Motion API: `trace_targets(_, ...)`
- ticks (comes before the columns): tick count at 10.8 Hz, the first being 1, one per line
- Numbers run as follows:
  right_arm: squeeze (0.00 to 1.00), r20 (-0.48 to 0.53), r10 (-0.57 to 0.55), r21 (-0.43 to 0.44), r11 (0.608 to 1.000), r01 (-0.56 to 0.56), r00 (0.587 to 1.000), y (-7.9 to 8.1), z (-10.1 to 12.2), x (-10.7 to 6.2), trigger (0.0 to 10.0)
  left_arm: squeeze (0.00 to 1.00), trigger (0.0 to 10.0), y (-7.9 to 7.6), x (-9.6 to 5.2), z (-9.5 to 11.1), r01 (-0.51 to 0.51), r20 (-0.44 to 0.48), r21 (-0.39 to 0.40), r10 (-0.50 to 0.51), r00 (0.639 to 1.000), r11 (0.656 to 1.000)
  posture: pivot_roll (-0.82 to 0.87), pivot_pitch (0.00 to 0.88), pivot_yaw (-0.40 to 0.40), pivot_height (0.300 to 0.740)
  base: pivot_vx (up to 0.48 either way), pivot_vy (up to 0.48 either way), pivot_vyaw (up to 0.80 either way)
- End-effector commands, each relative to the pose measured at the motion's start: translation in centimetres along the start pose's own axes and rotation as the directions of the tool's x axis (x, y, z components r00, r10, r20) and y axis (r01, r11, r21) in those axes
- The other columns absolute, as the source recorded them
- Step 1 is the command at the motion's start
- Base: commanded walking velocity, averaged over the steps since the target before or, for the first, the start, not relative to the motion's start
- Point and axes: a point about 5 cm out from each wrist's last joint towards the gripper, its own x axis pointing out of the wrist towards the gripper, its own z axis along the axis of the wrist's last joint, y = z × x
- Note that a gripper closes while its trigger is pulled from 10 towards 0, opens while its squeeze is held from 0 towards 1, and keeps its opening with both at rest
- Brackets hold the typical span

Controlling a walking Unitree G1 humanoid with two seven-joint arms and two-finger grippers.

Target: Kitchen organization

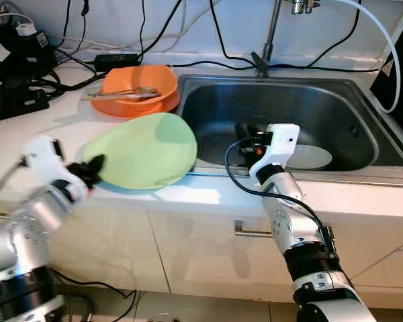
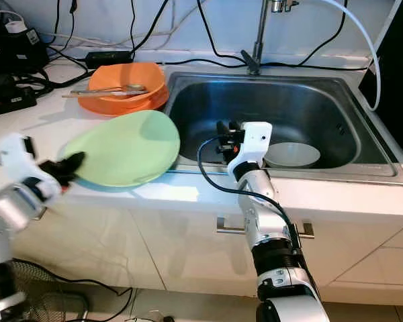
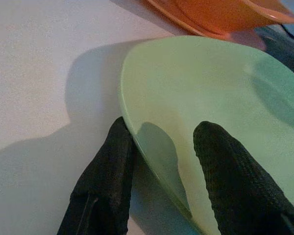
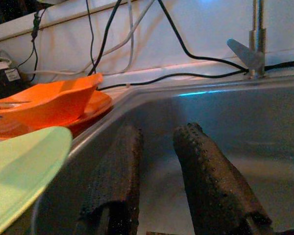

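One orange bowl (image 1: 138, 87) behind green plate (image 1: 148, 149)

You see black cables (image 1: 221, 40) trailing along the white wall behind the counter, with a black power strip (image 1: 116, 60) lying by the wall and dark electronic boxes (image 1: 17, 50) at the far left corner. Below the counter, a metal cabinet handle (image 2: 221, 227) shows on the white door.
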Motion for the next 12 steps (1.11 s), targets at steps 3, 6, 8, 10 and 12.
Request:
trace_targets(3,0.0,-0.025,0.042,-0.034,0.999,-0.043,0.999,0.6,0.2,0.7,10.0,0.0,10.0,-0.7,0.1,-0.6,0.052,-0.029,-0.032,-0.053,0.998,0.998,0.16,0.0,0.03,0.74,0.0,0.0,0.0)
trace_targets(6,0.0,-0.24,-0.032,-0.27,0.962,-0.035,0.97,0.4,-2.4,1.0,10.0,0.0,10.0,-0.7,0.0,-1.1,0.054,-0.038,-0.034,-0.055,0.998,0.998,0.16,0.0,0.03,0.74,0.0,0.0,0.0)
trace_targets(8,0.0,-0.302,-0.054,-0.388,0.919,-0.071,0.952,0.9,-3.0,1.4,10.0,0.0,10.0,-1.3,0.0,-1.1,0.067,-0.037,-0.025,-0.068,0.997,0.997,0.17,0.0,0.026,0.74,0.0,0.0,0.0)
trace_targets(10,0.0,-0.293,-0.042,-0.41,0.908,-0.086,0.955,1.2,-2.5,1.9,10.0,0.0,10.0,-1.4,0.0,-1.0,0.07,-0.03,-0.022,-0.07,0.997,0.997,0.16,0.0,0.022,0.74,0.0,0.0,0.0)
trace_targets(12,0.0,-0.297,0.008,-0.423,0.896,-0.139,0.955,1.6,-2.0,2.3,10.0,0.0,10.0,-1.7,0.0,-0.9,0.085,-0.028,-0.015,-0.085,0.996,0.996,0.16,0.0,0.021,0.74,0.0,0.0,0.0)
